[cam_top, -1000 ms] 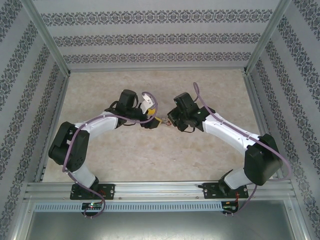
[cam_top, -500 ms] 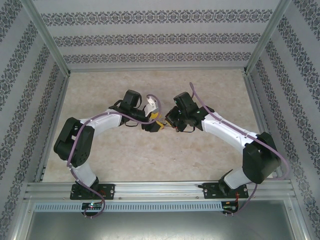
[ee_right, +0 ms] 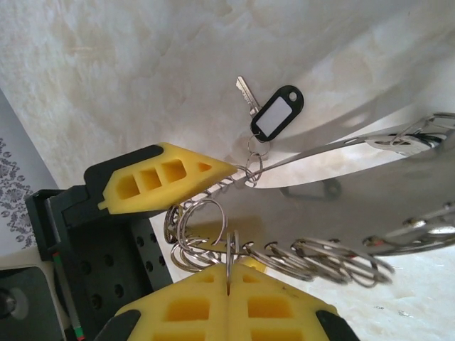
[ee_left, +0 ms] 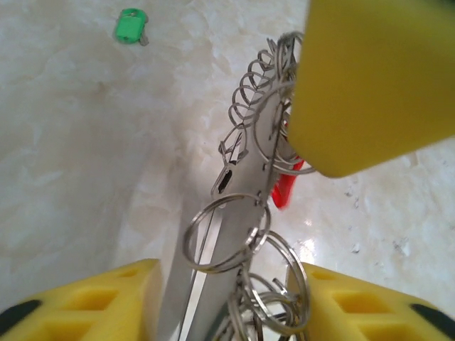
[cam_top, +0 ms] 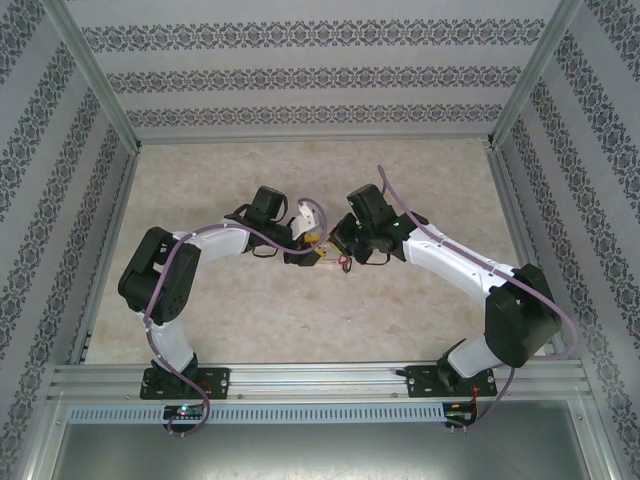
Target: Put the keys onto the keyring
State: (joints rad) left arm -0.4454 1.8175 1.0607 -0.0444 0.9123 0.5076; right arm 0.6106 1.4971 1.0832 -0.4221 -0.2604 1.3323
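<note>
The keyring (ee_left: 238, 185), a silvery metal band fringed with many small rings, hangs between both grippers at the table's middle (cam_top: 325, 252). My left gripper (ee_left: 231, 284) has its yellow jaws closed in round the keyring's lower end: the band lies against one finger and a bunch of rings against the other. My right gripper (ee_right: 229, 277) is shut, pinching one small ring of the keyring (ee_right: 334, 213) between its fingertips. One red key (ee_left: 284, 188) hangs behind the band beside the right gripper's yellow finger (ee_left: 377, 78), and shows as a red speck (cam_top: 343, 263) from above.
A black-tagged key with a white label (ee_right: 274, 114) dangles from a ring at the keyring's edge. A green tag (ee_left: 130, 25) lies on the pale marble table (cam_top: 420, 180), off beyond the keyring. Patterned walls and metal rails enclose the table.
My left arm has lowered its gripper and its jaws have narrowed round the keyring. The right gripper has stayed shut, nearly still.
</note>
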